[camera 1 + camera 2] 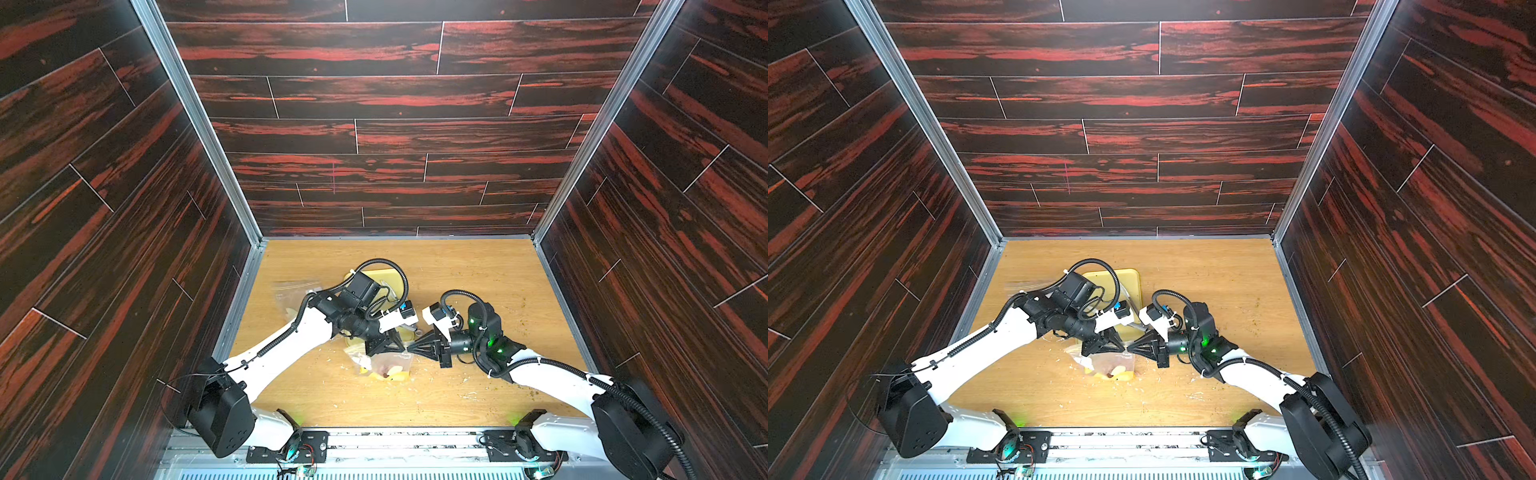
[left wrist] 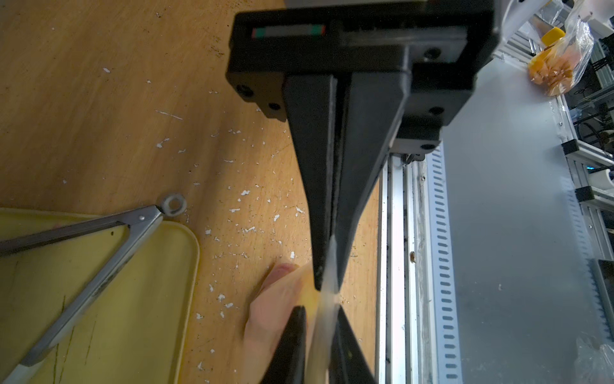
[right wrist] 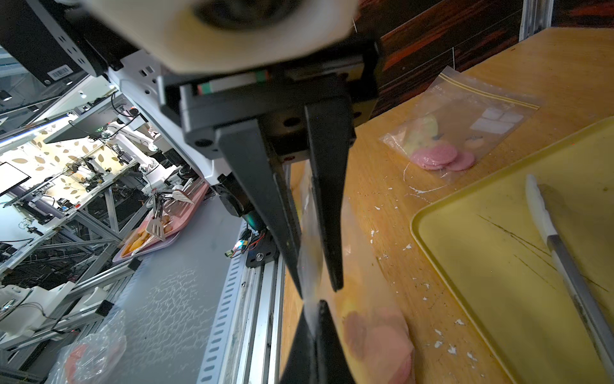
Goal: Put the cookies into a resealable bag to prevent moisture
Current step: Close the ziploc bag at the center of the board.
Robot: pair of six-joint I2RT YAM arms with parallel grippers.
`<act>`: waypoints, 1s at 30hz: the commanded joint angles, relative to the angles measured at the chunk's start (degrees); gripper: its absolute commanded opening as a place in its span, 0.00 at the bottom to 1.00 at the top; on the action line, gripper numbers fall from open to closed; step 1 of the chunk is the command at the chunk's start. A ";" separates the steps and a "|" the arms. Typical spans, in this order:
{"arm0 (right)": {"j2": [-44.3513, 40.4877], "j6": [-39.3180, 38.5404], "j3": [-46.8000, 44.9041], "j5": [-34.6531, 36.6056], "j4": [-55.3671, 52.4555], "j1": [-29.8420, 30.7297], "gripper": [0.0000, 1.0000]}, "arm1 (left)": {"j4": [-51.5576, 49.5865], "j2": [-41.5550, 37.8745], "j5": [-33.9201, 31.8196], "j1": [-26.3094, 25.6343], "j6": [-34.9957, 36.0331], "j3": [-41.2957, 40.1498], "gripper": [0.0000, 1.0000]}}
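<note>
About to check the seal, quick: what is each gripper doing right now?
Left gripper: slightly open around the top edge of the clear bag.
Right gripper: closed on the same edge, facing the left one.

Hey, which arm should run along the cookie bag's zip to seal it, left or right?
Likely left. The right pincer pinches the bag at its top, the left pincer slightly open around it, tip to tip; the rest of that edge runs toward the left pincer's side, so right could anchor.
</note>
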 commanded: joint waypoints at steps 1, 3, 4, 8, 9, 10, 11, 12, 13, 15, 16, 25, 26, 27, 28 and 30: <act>0.40 -0.70 0.61 -0.61 -0.52 -0.35 0.00 | -3.10 -0.26 0.70 -0.19 1.44 1.91 0.18; 0.43 -0.64 0.61 -0.61 -0.47 -0.30 0.00 | -3.24 -0.43 0.19 -0.18 1.16 2.00 0.36; 0.38 -0.63 0.56 -0.69 -0.45 -0.33 0.00 | -3.32 -0.49 0.19 -0.16 1.17 1.92 0.36; 0.60 -0.59 0.61 -0.56 -0.69 -0.56 0.00 | -4.76 -0.17 0.74 -0.18 1.43 2.49 0.14; 0.69 -0.53 0.61 -0.68 -0.68 -0.69 0.00 | -5.06 -0.17 0.50 -0.19 1.60 2.56 0.12; 0.72 -0.45 0.61 -0.69 -0.67 -0.68 0.00 | -5.35 -0.24 0.43 -0.19 1.77 2.57 0.09; 0.70 -0.47 0.53 -0.70 -0.64 -0.75 0.00 | -5.68 -0.28 0.16 -0.19 1.87 2.62 0.05; 0.66 -0.46 0.44 -0.70 -0.75 -0.82 0.00 | -6.13 -0.40 -0.07 -0.17 1.85 2.76 0.00; 0.61 -0.49 0.35 -0.70 -0.77 -0.96 0.00 | -6.57 -0.36 -0.30 -0.13 1.87 2.86 0.00; 0.52 -0.51 0.26 -0.78 -0.99 -1.33 0.00 | -7.63 -0.28 -1.66 -0.15 1.87 3.37 0.00; 0.44 -0.49 0.18 -0.86 -1.02 -1.42 0.00 | -8.20 -0.33 -2.09 -0.14 1.87 3.47 0.00; -0.19 -0.08 -0.27 -1.49 -0.92 -2.30 0.00 | -8.87 -1.17 -6.42 -0.01 1.61 2.88 0.06; -0.31 0.00 -0.35 -1.57 -0.90 -2.40 0.00 | -9.09 -1.23 -7.10 0.07 1.61 2.97 0.00; -0.43 0.07 -0.45 -1.51 -1.01 -2.54 0.00 | -9.66 -1.25 -7.23 0.11 1.69 3.22 0.00; -0.59 0.00 -0.53 -1.49 -1.09 -2.74 0.00 | -10.41 -1.37 -7.84 0.07 1.78 3.42 0.00; -0.65 0.09 -0.71 -1.64 -1.09 -3.24 0.00 | -11.76 -1.33 -9.46 0.23 1.79 3.74 0.01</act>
